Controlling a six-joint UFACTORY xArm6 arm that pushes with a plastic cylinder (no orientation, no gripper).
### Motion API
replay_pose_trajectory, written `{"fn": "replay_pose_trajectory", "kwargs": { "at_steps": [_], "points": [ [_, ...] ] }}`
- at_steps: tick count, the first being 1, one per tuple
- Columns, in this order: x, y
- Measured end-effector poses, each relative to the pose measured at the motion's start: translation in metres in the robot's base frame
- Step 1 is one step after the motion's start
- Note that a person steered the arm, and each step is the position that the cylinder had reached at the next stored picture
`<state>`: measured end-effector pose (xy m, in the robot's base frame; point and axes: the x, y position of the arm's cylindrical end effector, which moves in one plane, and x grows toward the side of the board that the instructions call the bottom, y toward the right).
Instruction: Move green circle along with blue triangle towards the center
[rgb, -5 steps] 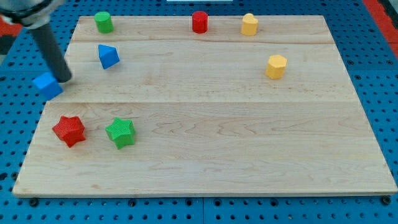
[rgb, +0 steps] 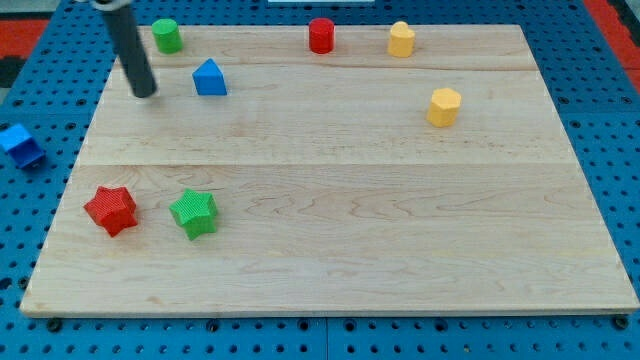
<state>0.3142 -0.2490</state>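
No jaws; my tip (rgb: 146, 93) sits left of blue triangle (rgb: 209, 78), below green circle (rgb: 166, 35) at surface (rgb: 330, 210) top-left. Probably best: swing outside both, push diagonally inward.

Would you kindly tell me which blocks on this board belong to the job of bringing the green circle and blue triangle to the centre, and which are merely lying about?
Part of the job:
green circle
blue triangle
my tip, left of the triangle and below the circle

Just lying about:
red cylinder
two yellow blocks
red star
green star
blue block, off the board
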Motion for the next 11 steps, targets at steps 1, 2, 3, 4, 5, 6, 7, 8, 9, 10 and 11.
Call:
{"fn": "replay_pose_trajectory", "kwargs": {
  "at_steps": [1,2,3,4,5,6,7,8,9,10,11],
  "points": [
    [-0.067,-0.014],
    [-0.114,-0.022],
    [-0.122,0.043],
    [-0.106,0.08],
    [-0.059,0.083],
    [-0.071,0.078],
    [0.001,0.086],
    [0.064,0.177],
    [0.127,0.196],
    [0.184,0.21],
    [0.243,0.219]
  ]
}}
